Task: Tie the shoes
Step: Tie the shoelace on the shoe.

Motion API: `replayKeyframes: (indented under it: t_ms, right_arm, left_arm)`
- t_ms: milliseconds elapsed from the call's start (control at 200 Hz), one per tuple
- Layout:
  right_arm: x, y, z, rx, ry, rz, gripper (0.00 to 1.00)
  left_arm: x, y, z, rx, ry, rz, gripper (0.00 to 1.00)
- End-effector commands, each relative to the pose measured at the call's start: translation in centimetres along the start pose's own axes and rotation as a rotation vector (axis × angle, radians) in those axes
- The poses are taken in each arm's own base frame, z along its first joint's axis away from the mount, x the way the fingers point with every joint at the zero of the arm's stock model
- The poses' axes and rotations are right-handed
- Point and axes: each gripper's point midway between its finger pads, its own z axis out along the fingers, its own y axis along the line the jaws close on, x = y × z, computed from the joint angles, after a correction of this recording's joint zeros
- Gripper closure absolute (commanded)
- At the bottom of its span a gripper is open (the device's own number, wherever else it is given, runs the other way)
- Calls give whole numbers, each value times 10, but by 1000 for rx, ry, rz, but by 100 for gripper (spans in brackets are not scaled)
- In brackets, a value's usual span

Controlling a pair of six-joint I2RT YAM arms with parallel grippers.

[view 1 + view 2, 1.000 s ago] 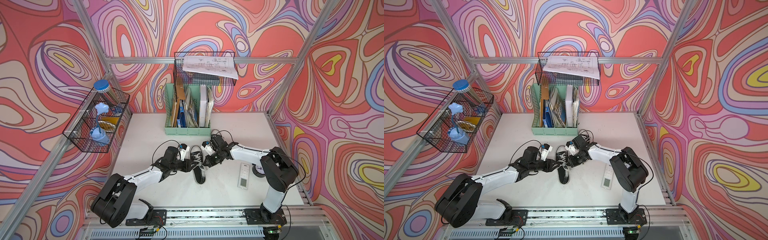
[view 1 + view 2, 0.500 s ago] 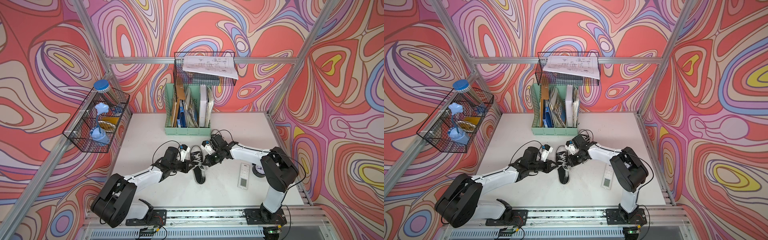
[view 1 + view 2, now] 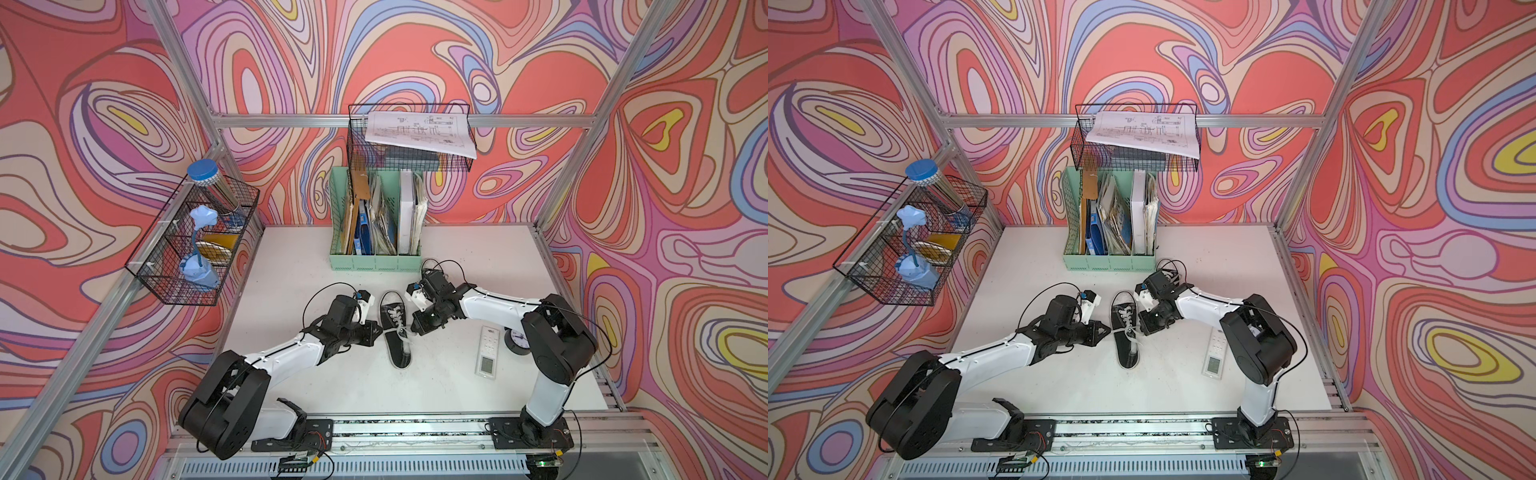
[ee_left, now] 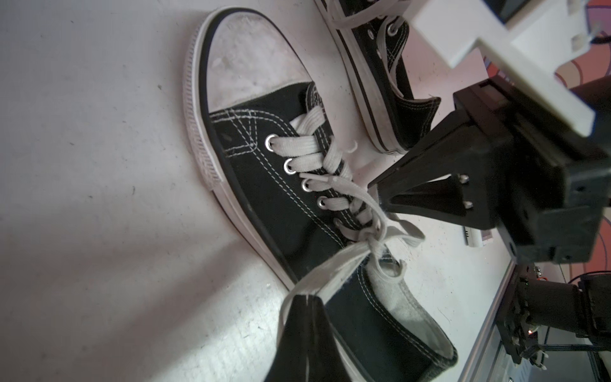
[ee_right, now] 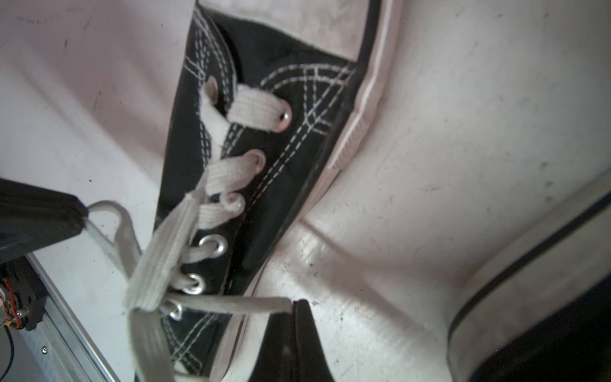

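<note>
One of the shoes (image 3: pixel 394 316) (image 3: pixel 1124 316), a black canvas sneaker with white laces, lies mid-table with its heel toward the front rail. My left gripper (image 3: pixel 377 331) (image 4: pixel 305 296) is shut on a lace strand (image 4: pixel 334 264) pulled out to the shoe's left. On the shoe's right, my right gripper (image 3: pixel 416 329) (image 5: pixel 292 302) is shut on the other strand (image 5: pixel 231 304). Both strands run taut from a crossing (image 4: pixel 372 239) at the uppermost eyelets. The second shoe (image 4: pixel 377 66) (image 5: pixel 529 264) lies just beyond, partly hidden under the right arm in both top views.
A green file holder (image 3: pixel 374 259) stands behind the shoes under a wire basket (image 3: pixel 409 158) with a paper sheet. A remote (image 3: pixel 487 351) and a small clock (image 3: pixel 514 338) lie right of the shoe. Another wire basket (image 3: pixel 191 249) hangs on the left wall. A metal rail (image 3: pixel 415 428) edges the front.
My left gripper's jaws have closed onto the lace strand. Both arms and the shoe have barely shifted.
</note>
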Motion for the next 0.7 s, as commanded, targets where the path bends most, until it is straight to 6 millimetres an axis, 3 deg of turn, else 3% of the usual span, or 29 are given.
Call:
replayKeyframes:
  t_ms: [0, 446, 481, 696]
  right_arm:
    - [-9, -9, -11, 78, -23, -1, 100]
    - [-10, -22, -5, 143, -6, 2, 100]
    - [-10, -24, -5, 153, -2, 1, 100]
    - [-7, -33, -3, 197, 12, 1, 100]
  left_arm:
    - [-2, 8, -2, -46, 1, 7, 100]
    - [6, 19, 1, -87, 15, 0, 100]
    - [21, 27, 3, -104, 46, -15, 100]
    - [29, 33, 4, -123, 65, -22, 100]
